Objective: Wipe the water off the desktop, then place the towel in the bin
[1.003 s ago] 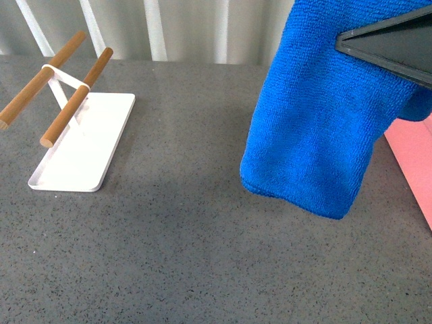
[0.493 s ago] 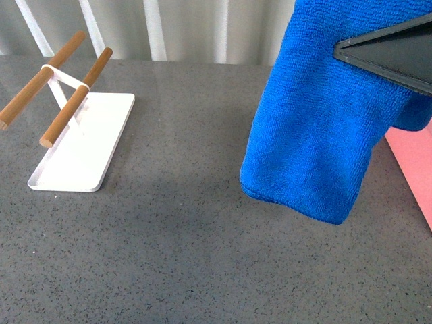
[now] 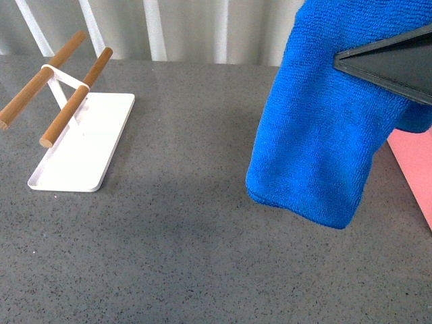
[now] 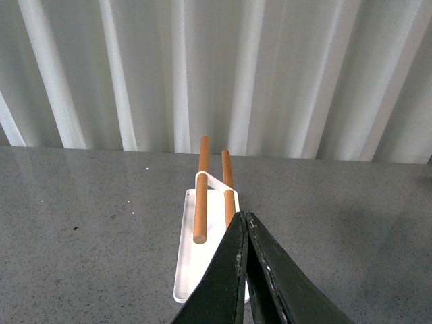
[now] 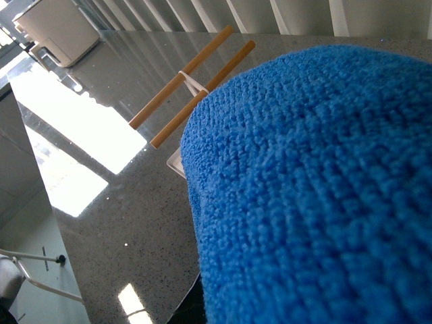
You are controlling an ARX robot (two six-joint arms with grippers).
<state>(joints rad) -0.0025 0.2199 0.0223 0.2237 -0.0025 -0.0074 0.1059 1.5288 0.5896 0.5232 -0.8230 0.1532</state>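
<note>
Seen from the front, the white rack (image 3: 81,152) stands at ten o'clock on the desktop (image 3: 175,256); its two wooden bars (image 3: 75,98) slope up over the tray toward eleven o'clock; the speckled grey surface around it is bare across the middle of the view. In the left wrist view the left gripper (image 4: 244,219) has its dark fingers pressed flat together with nothing between them; it points at the near end of the rack and is raised clear of the desktop. At two o'clock in the front view the towel (image 3: 317,128) hangs in thick blue folds, its lower edge reaching down toward four o'clock; it looks lifted off the desktop, though whether that edge brushes the surface I cannot tell. The right gripper (image 3: 386,59) shows as a dark wedge across the upper part of the cloth, clamped on the towel; the right wrist view is filled across about its right half with blue pile. At three o'clock, just beside the hanging cloth and partly behind it, a strip of the pink bin (image 3: 415,169) shows at the picture's edge.
</note>
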